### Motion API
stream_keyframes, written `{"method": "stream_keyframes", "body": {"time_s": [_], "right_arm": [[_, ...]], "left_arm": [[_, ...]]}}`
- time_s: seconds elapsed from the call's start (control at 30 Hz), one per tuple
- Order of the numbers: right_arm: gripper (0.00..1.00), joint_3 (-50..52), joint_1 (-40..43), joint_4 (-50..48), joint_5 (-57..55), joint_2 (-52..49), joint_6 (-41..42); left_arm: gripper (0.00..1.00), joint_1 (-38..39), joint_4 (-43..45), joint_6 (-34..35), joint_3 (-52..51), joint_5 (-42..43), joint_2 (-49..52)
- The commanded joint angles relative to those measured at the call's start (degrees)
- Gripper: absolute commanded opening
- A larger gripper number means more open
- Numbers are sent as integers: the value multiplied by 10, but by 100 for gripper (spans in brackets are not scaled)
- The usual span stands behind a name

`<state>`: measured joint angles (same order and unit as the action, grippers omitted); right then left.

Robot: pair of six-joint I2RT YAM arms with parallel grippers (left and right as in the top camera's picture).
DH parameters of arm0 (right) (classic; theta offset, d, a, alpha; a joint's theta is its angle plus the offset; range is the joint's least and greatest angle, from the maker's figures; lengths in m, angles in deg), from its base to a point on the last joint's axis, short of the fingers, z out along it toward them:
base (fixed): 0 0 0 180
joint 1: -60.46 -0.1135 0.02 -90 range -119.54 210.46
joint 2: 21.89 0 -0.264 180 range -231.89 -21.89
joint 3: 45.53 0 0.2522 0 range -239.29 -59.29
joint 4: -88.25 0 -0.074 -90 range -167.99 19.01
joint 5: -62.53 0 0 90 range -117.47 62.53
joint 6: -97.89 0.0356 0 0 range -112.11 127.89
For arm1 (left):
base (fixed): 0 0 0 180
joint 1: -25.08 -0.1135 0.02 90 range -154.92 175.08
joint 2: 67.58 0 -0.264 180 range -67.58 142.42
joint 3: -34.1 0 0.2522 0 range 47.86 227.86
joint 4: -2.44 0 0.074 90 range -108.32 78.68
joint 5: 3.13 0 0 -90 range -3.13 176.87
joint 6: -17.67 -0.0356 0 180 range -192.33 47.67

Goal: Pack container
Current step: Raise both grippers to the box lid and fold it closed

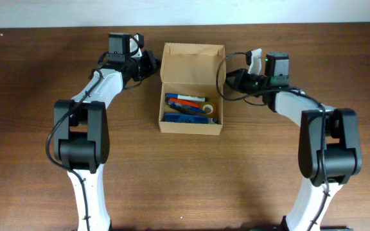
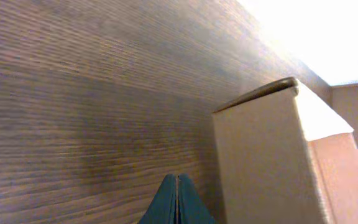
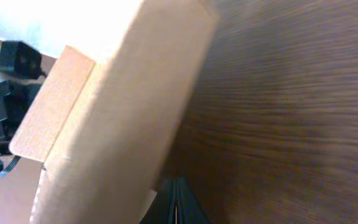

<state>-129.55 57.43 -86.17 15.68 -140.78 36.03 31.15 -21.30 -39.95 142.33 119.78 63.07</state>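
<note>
The left gripper was fully closed, its two dark teal fingers pressed flat together to a thin wedge with nothing between them. It hovered low over the wood, just beside the left outer wall of the cardboard box; whether the tips touched that wall could not be told. The right gripper was likewise drawn together and empty, its dark fingers meeting in a narrow point close to the box's right wall, again with contact unclear.

From overhead, the box sat midway along the tabletop's width, nearer the far edge than the near one. It was a plain tan rectangular carton of smooth, matte, unprinted card with crisp folded corners. Its hinged lid flap stood open at the far side. Inside lay several small stationery items, blue and red-orange among them, including marker pens and a roll of tape.

The left gripper was at the box's far left corner and the right gripper at its far right corner, one on either flank. The tabletop was dark brown with a fine, straight wood grain running along its length and a slight sheen.
</note>
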Motion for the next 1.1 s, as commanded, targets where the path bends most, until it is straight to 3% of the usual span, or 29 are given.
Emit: {"method": "stream_keyframes", "body": {"time_s": [0.0, 0.13, 0.37, 0.83, 1.07], "right_arm": [[4, -22, -8, -4, 27, -5, 0], [4, -37, -6, -4, 84, -5, -7], [4, -75, 13, -5, 177, -5, -24], [4, -96, 24, -1, 288, -4, -28], [4, -96, 25, 188, 269, -4, -134]], "left_arm": [[2, 5, 17, 4, 16, 39, 8], [2, -8, 67, 4, 22, 119, 7], [2, -43, 70, -21, 39, 214, -41], [2, -42, 60, -85, 39, 316, -108], [2, -42, -84, -177, 39, 322, -108]]}}
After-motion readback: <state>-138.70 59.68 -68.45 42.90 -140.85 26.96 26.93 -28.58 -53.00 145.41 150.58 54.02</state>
